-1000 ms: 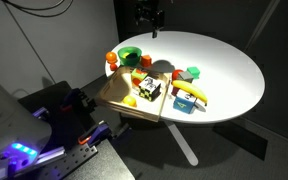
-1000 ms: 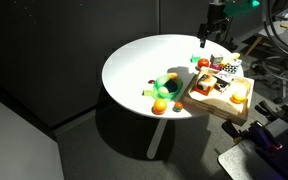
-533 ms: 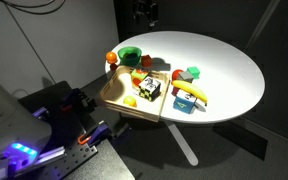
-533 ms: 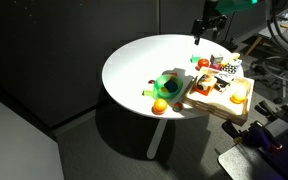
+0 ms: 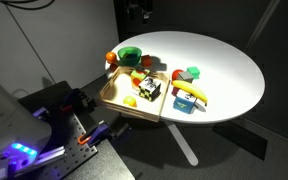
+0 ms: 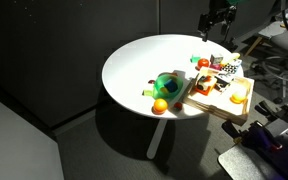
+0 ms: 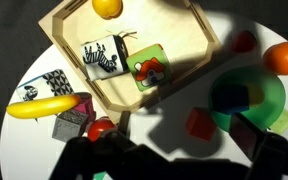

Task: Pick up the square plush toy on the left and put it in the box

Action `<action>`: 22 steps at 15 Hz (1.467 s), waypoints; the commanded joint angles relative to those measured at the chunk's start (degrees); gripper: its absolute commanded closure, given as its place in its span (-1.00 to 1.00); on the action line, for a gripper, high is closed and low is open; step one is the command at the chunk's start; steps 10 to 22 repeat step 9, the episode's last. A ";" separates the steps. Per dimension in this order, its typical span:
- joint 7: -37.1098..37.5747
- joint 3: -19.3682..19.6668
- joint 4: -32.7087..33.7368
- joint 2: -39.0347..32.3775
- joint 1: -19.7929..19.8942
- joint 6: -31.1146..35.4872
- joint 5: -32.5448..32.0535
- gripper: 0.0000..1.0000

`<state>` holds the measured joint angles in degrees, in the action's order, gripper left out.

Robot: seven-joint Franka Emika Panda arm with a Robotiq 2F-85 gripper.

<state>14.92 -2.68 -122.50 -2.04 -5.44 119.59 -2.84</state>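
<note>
The wrist view lets us read the claw (image 7: pixel 174 158): its dark fingers stand spread with nothing between them. Well below it, the square plush toy (image 7: pixel 104 58), soft and zebra-patched, lies inside the box (image 7: pixel 174 30) of pale wood, just beside a red-and-green toy (image 7: pixel 149 68). The exterior views reduce it to a small black-and-white patch on the round white counter (image 5: pixel 224 70).

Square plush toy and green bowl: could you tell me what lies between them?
In the wrist view, the red-and-green toy and the box wall lie between them.
</note>
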 commanded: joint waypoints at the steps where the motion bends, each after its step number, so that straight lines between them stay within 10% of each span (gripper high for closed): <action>1: 0.19 -0.77 -1.16 3.42 0.14 -5.81 -2.39 -1.00; 22: -0.45 -1.11 -0.39 3.26 0.45 -7.53 -1.93 -1.00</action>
